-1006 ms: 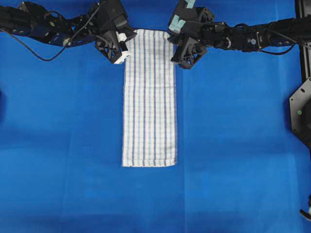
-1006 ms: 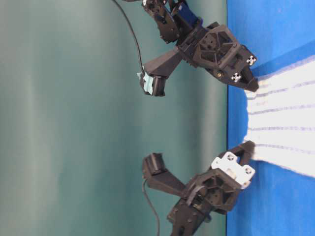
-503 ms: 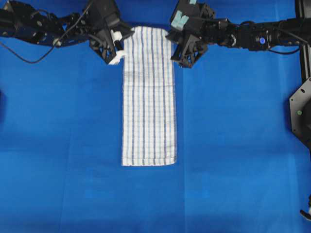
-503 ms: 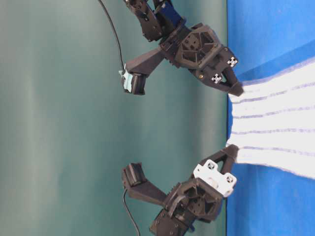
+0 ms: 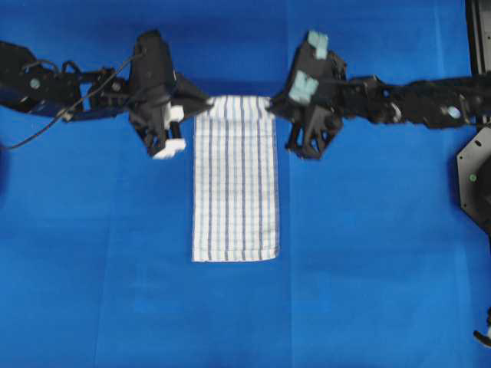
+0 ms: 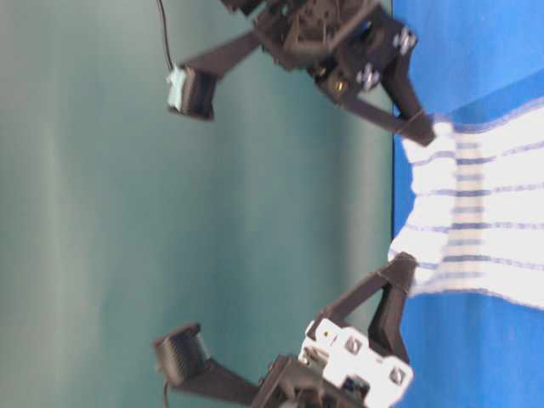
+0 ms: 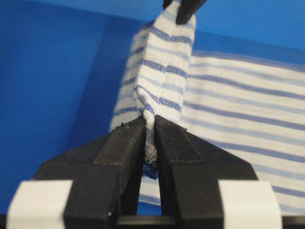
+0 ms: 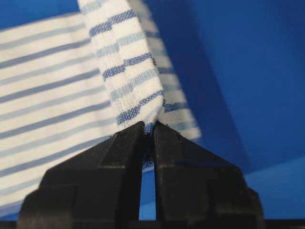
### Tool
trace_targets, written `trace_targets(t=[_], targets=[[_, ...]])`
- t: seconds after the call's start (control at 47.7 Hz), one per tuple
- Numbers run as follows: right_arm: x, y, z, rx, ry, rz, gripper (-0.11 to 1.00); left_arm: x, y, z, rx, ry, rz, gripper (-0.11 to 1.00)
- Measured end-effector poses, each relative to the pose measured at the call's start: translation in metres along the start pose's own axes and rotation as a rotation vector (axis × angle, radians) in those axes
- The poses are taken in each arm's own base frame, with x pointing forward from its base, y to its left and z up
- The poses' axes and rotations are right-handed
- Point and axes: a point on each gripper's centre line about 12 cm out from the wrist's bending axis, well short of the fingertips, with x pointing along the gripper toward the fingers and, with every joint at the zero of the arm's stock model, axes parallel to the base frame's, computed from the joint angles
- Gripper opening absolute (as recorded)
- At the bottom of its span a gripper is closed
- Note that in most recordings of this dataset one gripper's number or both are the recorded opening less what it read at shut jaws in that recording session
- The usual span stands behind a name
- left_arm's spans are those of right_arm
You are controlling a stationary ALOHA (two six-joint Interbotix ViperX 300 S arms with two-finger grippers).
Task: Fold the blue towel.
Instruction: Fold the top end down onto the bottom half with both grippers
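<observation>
- Now we see the blue-striped white towel [image 5: 235, 184] lying lengthwise on the blue table covering [image 5: 368, 268], its near end flat and its far end lifted off the surface.
- We find the left gripper [image 5: 190, 105] clamped on the towel's far left corner; the left wrist view shows cloth pinched between its black fingers [image 7: 125, 148].
- We find the right gripper [image 5: 274, 107] closed on the far right corner, the fabric squeezed tight in the right wrist view [image 8: 147, 128].
- From table level we see the raised edge stretched between both grippers, sagging slightly in the middle [image 6: 425, 200].
</observation>
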Motion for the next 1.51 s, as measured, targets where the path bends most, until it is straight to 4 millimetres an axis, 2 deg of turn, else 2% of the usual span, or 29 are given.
trace_targets(t=[0.272, 0.398, 0.587, 0.817, 1.069, 1.425, 1.509], targets=[[-0.018, 0.054, -0.019, 0.004, -0.017, 0.086, 0.29, -0.014, -0.060, -0.006, -0.015, -0.036, -0.148, 0.04], [-0.024, 0.073, -0.025, 0.015, -0.023, 0.110, 0.29, -0.020, -0.093, -0.009, 0.001, -0.041, -0.231, 0.04], [-0.034, 0.101, -0.035, 0.018, -0.035, 0.146, 0.29, -0.029, -0.125, -0.011, 0.010, -0.054, -0.316, 0.04], [-0.037, 0.123, -0.049, 0.006, -0.015, 0.177, 0.29, -0.032, -0.145, -0.015, 0.026, -0.051, -0.363, 0.04], [-0.028, 0.128, -0.057, 0.003, 0.015, 0.171, 0.29, -0.025, -0.157, -0.023, 0.045, -0.025, -0.382, 0.04], [-0.018, 0.137, -0.069, -0.009, 0.073, 0.182, 0.29, -0.017, -0.164, -0.036, 0.030, 0.019, -0.388, 0.05], [-0.017, 0.138, -0.071, -0.010, 0.078, 0.183, 0.30, -0.017, -0.164, -0.036, 0.030, 0.019, -0.388, 0.13]])
